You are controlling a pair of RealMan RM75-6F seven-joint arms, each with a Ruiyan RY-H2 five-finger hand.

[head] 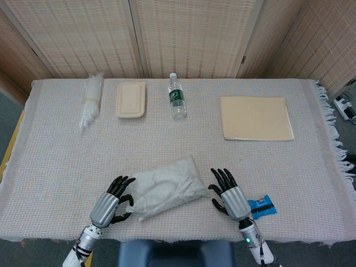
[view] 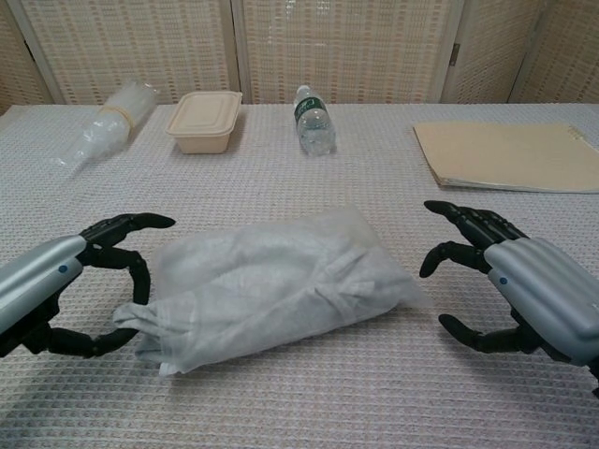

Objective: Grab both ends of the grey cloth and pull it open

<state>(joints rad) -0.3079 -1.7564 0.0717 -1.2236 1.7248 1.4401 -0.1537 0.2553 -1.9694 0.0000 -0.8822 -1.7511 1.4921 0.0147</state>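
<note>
The grey cloth (head: 167, 186) (view: 281, 281) lies bunched in a loose bundle near the table's front edge. My left hand (head: 108, 203) (view: 56, 281) is at its left end. The fingers curve over that corner and the thumb sits under it, so the corner is pinched between them. My right hand (head: 231, 197) (view: 524, 290) hovers just right of the cloth's right end, with its fingers spread and nothing in them. A small gap separates it from the cloth.
At the back stand a clear plastic bundle (head: 92, 100), a beige lidded box (head: 130, 99) and a water bottle (head: 177, 97). A tan folder (head: 256, 118) lies back right. A blue packet (head: 260, 206) lies beside my right hand. A fringed woven tablecloth (head: 55, 161) covers the table.
</note>
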